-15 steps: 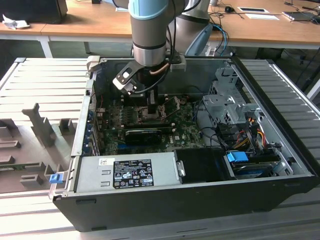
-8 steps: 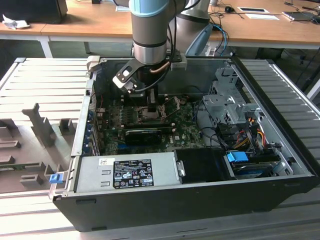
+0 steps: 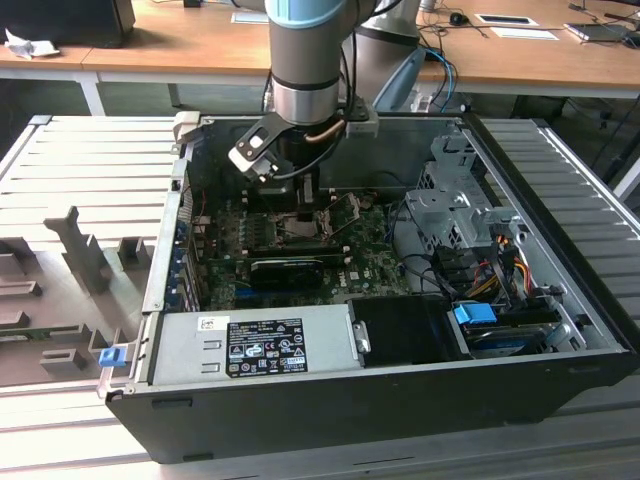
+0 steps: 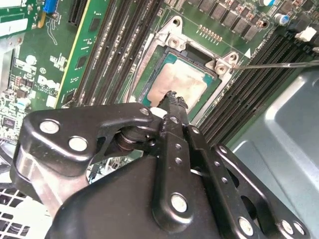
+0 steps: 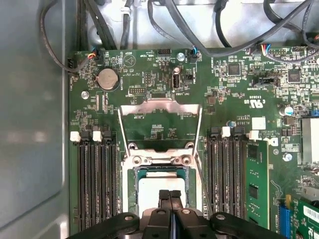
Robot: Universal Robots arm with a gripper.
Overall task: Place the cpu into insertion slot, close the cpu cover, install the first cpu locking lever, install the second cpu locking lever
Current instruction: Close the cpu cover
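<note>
The cpu (image 5: 149,189), a flat square with a grey metal top, lies in the insertion slot (image 5: 133,160) on the green board. In the second wrist view the cpu (image 4: 187,79) sits level inside the slot's metal rim (image 4: 172,41). My gripper (image 5: 170,195) is shut, its tips pressed together right over the cpu's edge (image 4: 173,98), with nothing between them. The cpu cover (image 5: 162,107) stands swung open beside the slot, the board showing through its window. Two thin locking levers (image 5: 121,132) (image 5: 200,142) stick up at the slot's sides. In the exterior view my gripper (image 3: 303,198) reaches down into the case.
Black memory slots (image 5: 94,179) (image 5: 224,174) flank the socket on both sides. A black expansion card (image 3: 290,268) lies near the socket, and the power supply (image 3: 255,345) fills the case front. Cables (image 3: 480,270) and a drive cage (image 3: 450,200) crowd the exterior view's right.
</note>
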